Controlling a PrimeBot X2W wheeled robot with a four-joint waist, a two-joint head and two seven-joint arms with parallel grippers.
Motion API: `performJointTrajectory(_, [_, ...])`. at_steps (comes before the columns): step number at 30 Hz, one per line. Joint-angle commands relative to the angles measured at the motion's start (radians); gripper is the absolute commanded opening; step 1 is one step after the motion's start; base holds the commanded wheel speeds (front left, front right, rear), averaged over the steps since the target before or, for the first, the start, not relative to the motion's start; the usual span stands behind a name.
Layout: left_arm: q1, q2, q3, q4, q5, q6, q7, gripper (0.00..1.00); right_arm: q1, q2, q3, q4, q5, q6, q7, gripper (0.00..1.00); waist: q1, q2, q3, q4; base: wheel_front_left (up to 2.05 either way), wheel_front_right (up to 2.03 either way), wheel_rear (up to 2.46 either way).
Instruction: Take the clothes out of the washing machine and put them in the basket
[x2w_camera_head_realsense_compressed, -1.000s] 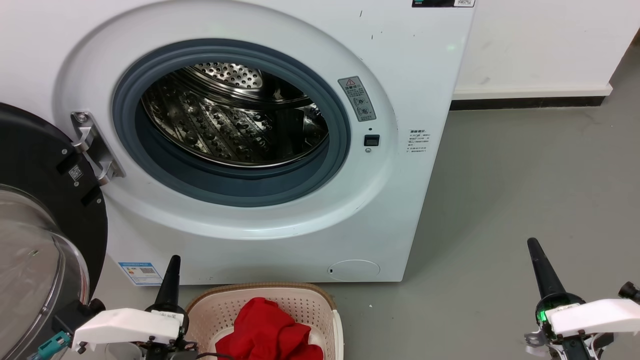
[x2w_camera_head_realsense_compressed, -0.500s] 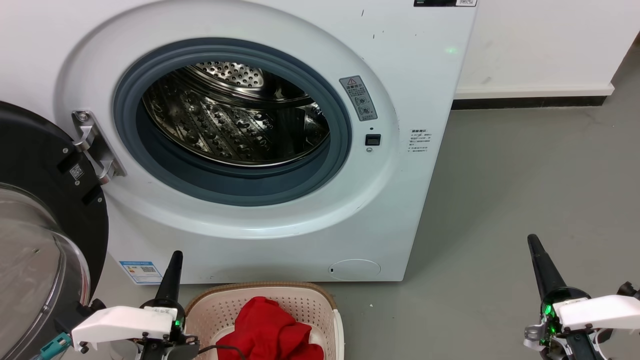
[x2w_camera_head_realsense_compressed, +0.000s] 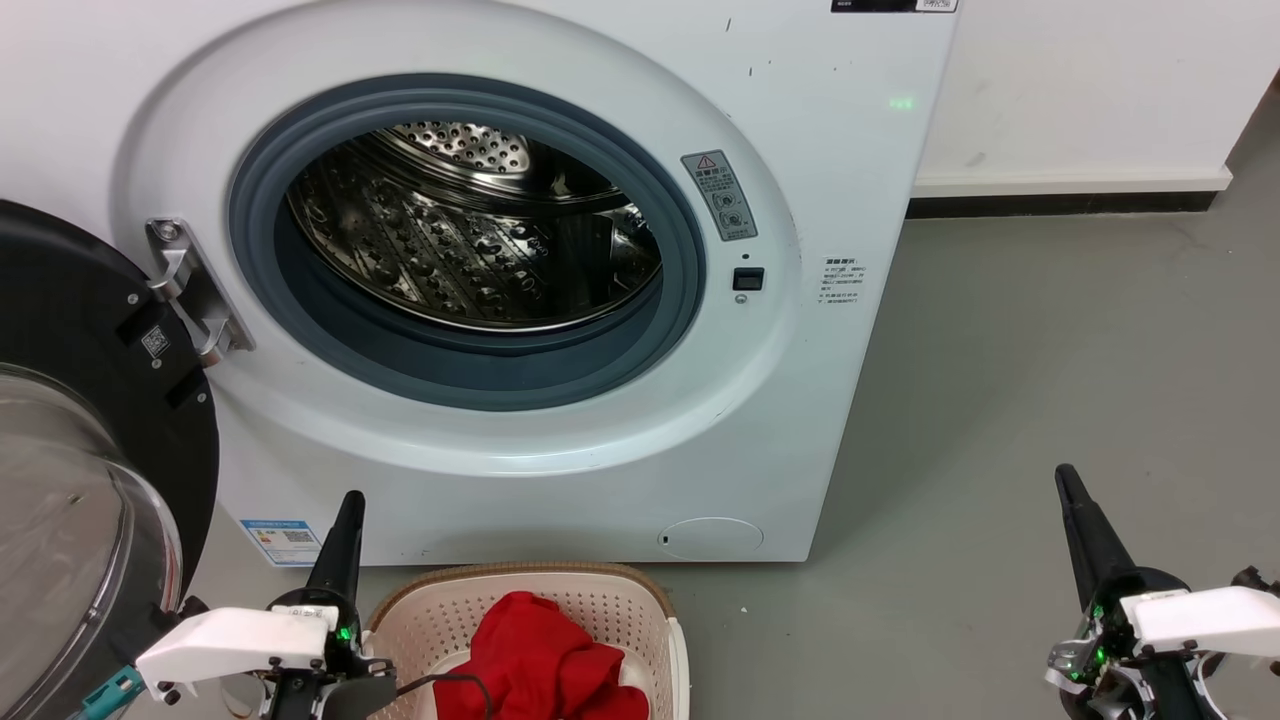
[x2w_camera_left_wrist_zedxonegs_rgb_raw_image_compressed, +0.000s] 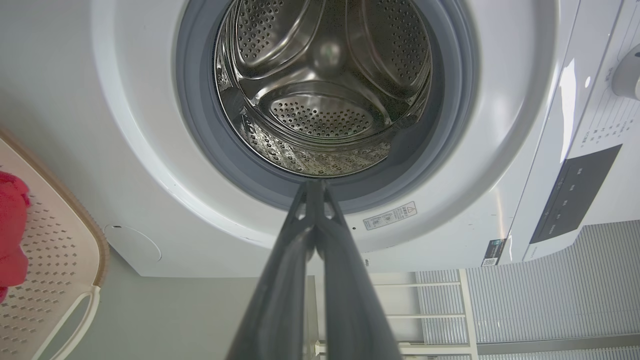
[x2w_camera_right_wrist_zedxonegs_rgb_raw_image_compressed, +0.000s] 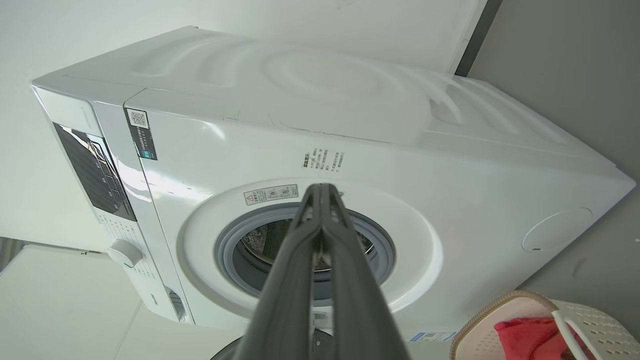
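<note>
At the far left of the head view the round door (x2w_camera_head_realsense_compressed: 70, 330) hangs swung open, dark frame and glass bowl facing the camera. Just right of it, at the lower left, the left gripper (x2w_camera_head_realsense_compressed: 349, 505) points up the frame. Its two dark fingers (x2w_camera_left_wrist_zedxonegs_rgb_raw_image_compressed: 280, 290) are pressed together at the tips, clasping nothing and touching nothing. The tip lies over the white lower front of the washing machine (x2w_camera_head_realsense_compressed: 850, 180). Immediately right of that gripper, at the bottom centre, the basket (x2w_camera_head_realsense_compressed: 520, 575) sits on the floor (x2w_camera_head_realsense_compressed: 1050, 350) by the machine's foot. A crumpled red garment (x2w_camera_head_realsense_compressed: 530, 660) lies inside it, apart from both grippers. Above, the grey rubber ring (x2w_camera_head_realsense_compressed: 682, 290) frames the drum (x2w_camera_head_realsense_compressed: 470, 250), whose perforated steel wall shines. The left wrist view looks straight into the drum to its rear wall and raised paddles, where the head view looks down on the side wall. It also adds a dark control panel (x2w_camera_left_wrist_zedxonegs_rgb_raw_image_compressed: 575, 200) at its right edge. The right wrist view takes in the machine's top, its side and a white knob (x2w_camera_right_wrist_zedxonegs_rgb_raw_image_compressed: 122, 252), with the basket at its lower right corner. At the head view's lower right, well apart from basket and machine, the right gripper (x2w_camera_head_realsense_compressed: 1068, 485) stands over the grey floor, fingers likewise closed tip to tip and empty.
</note>
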Motion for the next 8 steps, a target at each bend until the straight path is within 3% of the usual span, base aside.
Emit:
performJointTrajectory(1, [-0.012, 0.000, 0.002, 0.000, -0.012, -0.006, 0.003, 0.00, -0.023, -0.003, -0.001, 0.002, 0.014, 0.000, 0.003, 0.00, -0.0001, -0.0001, 0.000, 0.000, 0.00, 0.00, 0.00])
performJointTrajectory(8, [-0.020, -0.004, 0.009, 0.006, -0.065, -0.012, 0.015, 0.00, -0.028, -0.002, -0.004, 0.015, 0.068, 0.000, 0.010, 0.00, -0.0001, -0.0001, 0.001, 0.002, 0.00, 0.00, 0.00])
